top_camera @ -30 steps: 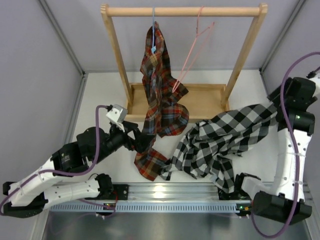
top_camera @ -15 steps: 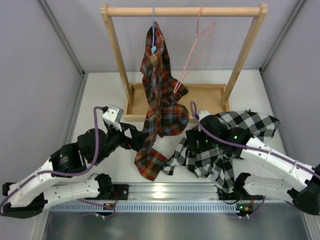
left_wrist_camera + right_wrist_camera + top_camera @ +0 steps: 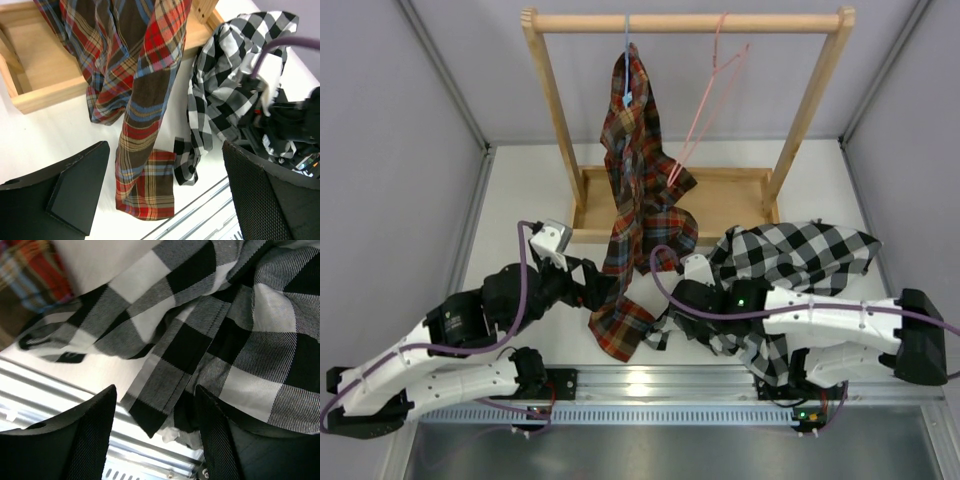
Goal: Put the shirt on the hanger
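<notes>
Left gripper [image 3: 164,150]: jaws spread wide, holding nothing. It hovers over the white table [image 3: 515,190] with the trailing end of the red tartan shirt [image 3: 635,185] below it.

Right gripper [image 3: 155,390]: jaws parted. A folded edge of the black-and-white check shirt [image 3: 795,255] lies in the gap between the fingers [image 3: 92,427]. The cloth does not fill the gap, and no pinch is visible.

The check shirt lies crumpled on the table at front right, just beside the right foot of the wooden rack [image 3: 685,22]. The right arm lies over its near part. One narrow end reaches left to the tartan cloth at the metal rail [image 3: 650,385].

The pink wire hanger [image 3: 705,100] hangs bare from the top bar, right of centre and tilted, well apart from the check shirt.

The tartan shirt hangs from the light blue hanger [image 3: 627,50] on the same bar. It drapes over the rack's base tray [image 3: 735,195] onto the table.
</notes>
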Controlling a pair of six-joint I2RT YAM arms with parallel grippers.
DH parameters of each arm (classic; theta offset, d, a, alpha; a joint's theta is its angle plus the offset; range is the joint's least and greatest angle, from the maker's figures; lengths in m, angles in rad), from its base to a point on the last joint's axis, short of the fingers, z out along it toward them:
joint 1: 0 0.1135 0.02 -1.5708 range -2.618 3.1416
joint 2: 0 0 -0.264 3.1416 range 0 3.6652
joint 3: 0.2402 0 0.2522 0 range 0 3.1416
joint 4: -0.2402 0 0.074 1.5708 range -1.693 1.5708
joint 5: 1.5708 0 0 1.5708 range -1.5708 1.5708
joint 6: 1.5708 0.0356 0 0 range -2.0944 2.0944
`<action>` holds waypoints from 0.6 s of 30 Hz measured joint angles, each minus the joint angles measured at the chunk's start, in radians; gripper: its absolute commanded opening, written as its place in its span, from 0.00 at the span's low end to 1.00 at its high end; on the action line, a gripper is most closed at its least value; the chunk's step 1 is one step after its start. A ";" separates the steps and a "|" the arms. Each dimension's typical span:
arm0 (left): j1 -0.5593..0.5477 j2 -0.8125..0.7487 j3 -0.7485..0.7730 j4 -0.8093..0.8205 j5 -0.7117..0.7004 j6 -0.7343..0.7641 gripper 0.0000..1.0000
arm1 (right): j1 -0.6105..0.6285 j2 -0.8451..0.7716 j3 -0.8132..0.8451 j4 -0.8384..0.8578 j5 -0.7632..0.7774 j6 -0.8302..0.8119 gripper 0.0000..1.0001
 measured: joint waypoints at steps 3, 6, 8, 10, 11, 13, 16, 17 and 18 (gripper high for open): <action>0.000 -0.008 -0.011 -0.006 0.011 -0.003 0.98 | 0.000 0.082 0.001 -0.014 0.040 0.023 0.62; 0.000 -0.028 -0.020 -0.008 0.016 -0.004 0.98 | 0.000 0.150 0.001 -0.017 0.049 0.033 0.60; 0.000 -0.042 -0.022 -0.008 0.017 -0.005 0.98 | 0.000 0.171 0.001 -0.018 0.048 0.036 0.43; 0.000 -0.048 -0.024 -0.008 0.019 -0.005 0.98 | 0.000 0.173 0.000 -0.018 0.046 0.037 0.27; 0.000 -0.048 -0.026 -0.008 0.021 -0.005 0.98 | 0.000 0.172 0.000 -0.018 0.046 0.042 0.07; 0.000 -0.044 -0.030 -0.008 0.032 -0.006 0.98 | 0.001 0.171 0.000 -0.018 0.047 0.047 0.00; 0.000 -0.032 -0.031 -0.007 0.047 -0.006 0.98 | 0.001 0.145 -0.001 -0.019 0.049 0.053 0.00; 0.000 -0.028 -0.032 -0.006 0.056 -0.005 0.98 | 0.001 0.125 -0.001 -0.019 0.050 0.051 0.00; 0.000 -0.026 -0.035 0.000 0.064 -0.003 0.98 | 0.001 0.100 -0.001 -0.019 0.050 0.050 0.00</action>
